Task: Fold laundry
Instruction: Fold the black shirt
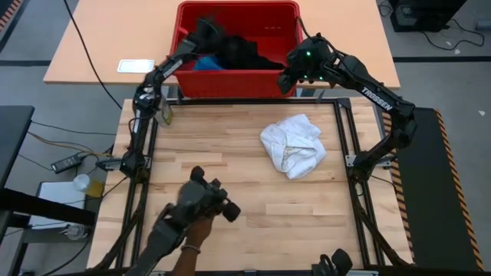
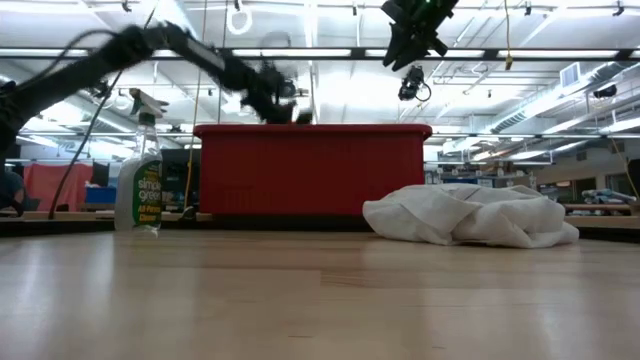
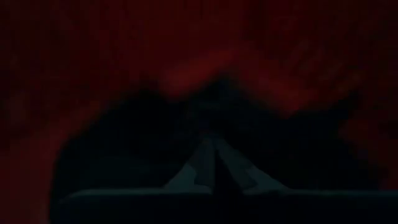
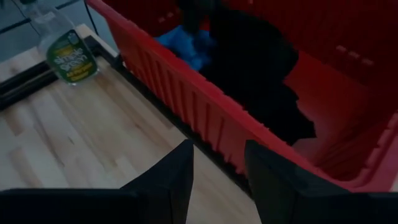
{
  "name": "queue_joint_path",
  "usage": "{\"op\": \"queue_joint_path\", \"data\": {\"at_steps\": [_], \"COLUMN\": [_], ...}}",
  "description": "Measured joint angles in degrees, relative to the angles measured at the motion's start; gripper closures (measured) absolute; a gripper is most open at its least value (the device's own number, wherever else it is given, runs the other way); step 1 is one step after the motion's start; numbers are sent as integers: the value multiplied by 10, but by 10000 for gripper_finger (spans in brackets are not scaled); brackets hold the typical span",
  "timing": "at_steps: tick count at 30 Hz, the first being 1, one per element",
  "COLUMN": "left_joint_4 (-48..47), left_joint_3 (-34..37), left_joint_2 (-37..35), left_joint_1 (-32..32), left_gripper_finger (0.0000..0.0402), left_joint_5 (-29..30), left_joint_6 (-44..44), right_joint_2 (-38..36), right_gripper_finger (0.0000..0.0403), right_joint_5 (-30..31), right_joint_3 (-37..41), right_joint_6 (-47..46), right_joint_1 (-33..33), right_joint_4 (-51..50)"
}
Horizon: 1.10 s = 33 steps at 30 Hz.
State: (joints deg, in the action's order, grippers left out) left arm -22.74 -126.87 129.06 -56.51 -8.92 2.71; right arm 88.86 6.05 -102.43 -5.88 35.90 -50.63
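white garment (image 1: 292, 145) crumpled, long axis diagonal; black garment (image 1: 244, 52) in basket (image 1: 238, 80)

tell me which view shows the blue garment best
The right wrist view: the blue garment lies in the red basket beside the black garment. The high view shows a small patch; the others show none.

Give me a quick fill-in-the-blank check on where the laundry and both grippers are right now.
1. The white garment lies crumpled on the ____.
2. The black garment and the blue garment lie inside the red ____.
3. The left gripper is down in the basket with its fingers ____.
4. The right gripper hangs at the basket's front ____ corner in the high view.

Missing words: table; basket; shut; right
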Motion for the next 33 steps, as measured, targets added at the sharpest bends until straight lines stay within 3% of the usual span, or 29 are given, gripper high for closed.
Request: {"op": "queue_joint_path", "data": {"at_steps": [3,6,10,13,17,20,23,28,33], "left_joint_4": [64,103,129,223,402,507,510,506,549], "left_joint_3": [-3,-7,1,0,-5,-7,-4,-2,-5], "left_joint_2": [-71,-107,-124,-142,-208,-234,-256,-293,-334], "left_joint_1": [5,7,8,17,18,13,14,43,89], "left_gripper_finger": [400,400,401,401,401,401,401,401,401], "left_joint_5": [-72,-85,-144,-206,-279,-285,-297,-352,-423], "left_joint_6": [25,30,-11,-61,-183,-282,-348,-397,-424], "right_joint_2": [0,0,0,1,1,1,9,61,99], "right_gripper_finger": [251,251,251,251,251,251,251,251,251], "right_joint_5": [5,5,5,-3,-52,-148,-252,-307,-268], "right_joint_3": [0,0,0,0,0,0,-2,-1,0], "right_joint_6": [12,14,13,18,29,39,59,61,54], "right_joint_1": [7,16,23,24,24,25,5,-47,-104], "right_joint_4": [1,16,25,34,73,125,184,215,233]}}
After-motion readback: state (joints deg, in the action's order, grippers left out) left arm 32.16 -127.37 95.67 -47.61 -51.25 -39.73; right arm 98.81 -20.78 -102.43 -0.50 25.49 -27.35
